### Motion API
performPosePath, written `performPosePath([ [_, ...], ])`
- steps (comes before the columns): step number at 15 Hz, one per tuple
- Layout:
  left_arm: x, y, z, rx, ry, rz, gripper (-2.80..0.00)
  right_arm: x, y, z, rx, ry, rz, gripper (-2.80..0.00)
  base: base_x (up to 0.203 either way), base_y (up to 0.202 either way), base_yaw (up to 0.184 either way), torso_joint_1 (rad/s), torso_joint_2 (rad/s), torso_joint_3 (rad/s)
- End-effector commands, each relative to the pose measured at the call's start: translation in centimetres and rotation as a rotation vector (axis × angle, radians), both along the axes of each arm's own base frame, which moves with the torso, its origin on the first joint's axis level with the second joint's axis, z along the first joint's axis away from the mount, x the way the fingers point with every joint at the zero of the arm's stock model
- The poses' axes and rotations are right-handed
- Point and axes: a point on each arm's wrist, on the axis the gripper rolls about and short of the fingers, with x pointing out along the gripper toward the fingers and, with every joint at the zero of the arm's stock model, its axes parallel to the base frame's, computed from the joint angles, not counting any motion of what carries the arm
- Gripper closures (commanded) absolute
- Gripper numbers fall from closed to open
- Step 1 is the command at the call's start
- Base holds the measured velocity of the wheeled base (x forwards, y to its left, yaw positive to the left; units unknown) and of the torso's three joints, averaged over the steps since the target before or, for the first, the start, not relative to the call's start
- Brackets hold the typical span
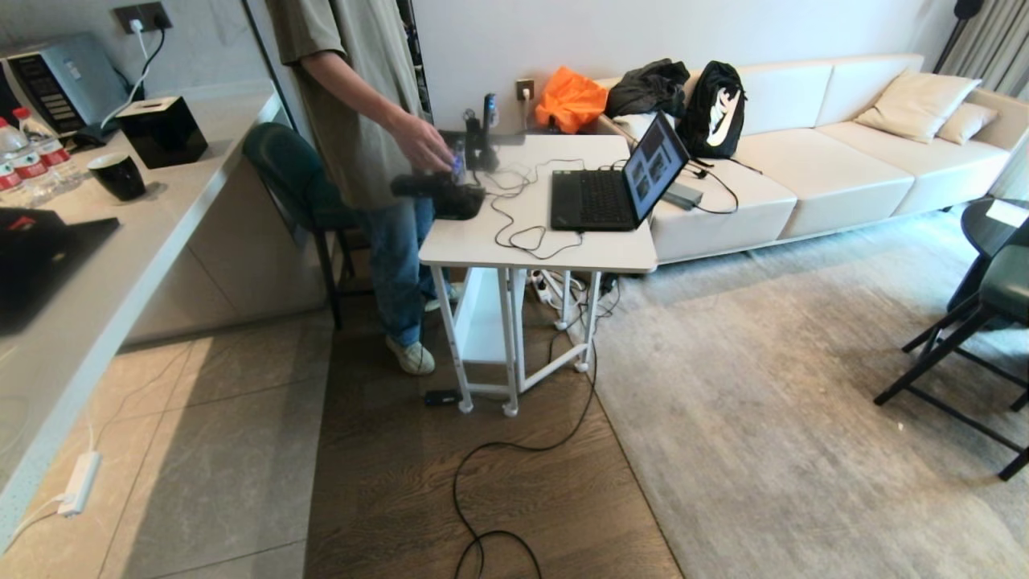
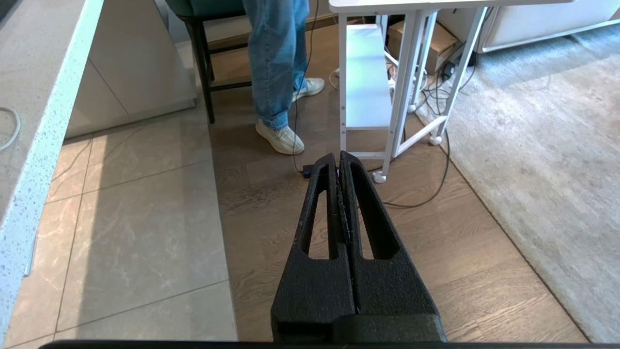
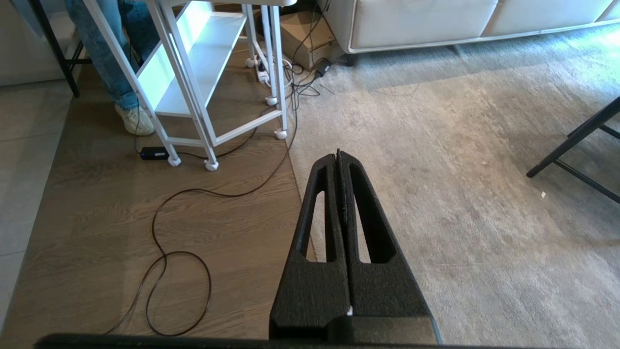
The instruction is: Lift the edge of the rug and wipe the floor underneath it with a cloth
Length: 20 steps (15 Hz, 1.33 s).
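The rug edge [image 1: 647, 474] is the straight border of a pale grey-beige rug, lying flat on the wood-grain floor [image 1: 386, 482] and running diagonally toward me. Neither arm shows in the head view. In the left wrist view my left gripper [image 2: 337, 156] hangs above the floor [image 2: 271, 228], shut and empty, with the rug edge [image 2: 513, 232] off to its side. In the right wrist view my right gripper [image 3: 338, 154] hovers over the rug just inside the rug edge [image 3: 300, 165], also shut on nothing. The cloth is out of view.
A white folding table [image 1: 547, 249] with a laptop [image 1: 611, 189] stands ahead, and a person [image 1: 362, 121] stands beside it. A black cable [image 1: 482, 498] loops over the wood floor. A counter [image 1: 96, 281] is at left, a sofa [image 1: 804, 185] behind, and a black chair [image 1: 965, 346] on the rug.
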Motion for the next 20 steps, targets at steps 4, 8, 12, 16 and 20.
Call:
performPosePath([
  [4, 0.01, 0.0, 0.0, 0.001, 0.001, 0.0, 0.0, 0.01, 0.0, 0.0, 0.0, 0.002, 0.001, 0.0, 0.0, 0.0, 0.0, 0.0, 0.0, 0.0],
  [8, 0.01, 0.0, 0.0, 0.001, 0.001, 0.0, 0.0, 0.0, 0.0, 0.0, 0.0, 0.0, 0.001, 0.0, 0.0, 0.0, 0.0, 0.0, 0.0, 0.0],
  [12, 0.01, 0.0, 0.0, 0.001, 0.001, 0.0, 0.0, 0.0, 0.0, 0.0, 0.001, 0.0, 0.001, 0.0, 0.0, 0.0, 0.0, 0.0, 0.0, 0.0],
  [16, 0.01, 0.0, 0.0, 0.001, 0.001, 0.0, 0.0, 0.01, 0.0, 0.0, 0.004, 0.002, 0.001, 0.0, 0.0, 0.0, 0.0, 0.0, 0.0, 0.0],
  [20, 0.01, 0.0, 0.0, 0.001, 0.001, 0.0, 0.0, 0.0, 0.0, 0.0, 0.003, 0.0, 0.001, 0.0, 0.0, 0.0, 0.0, 0.0, 0.0, 0.0],
])
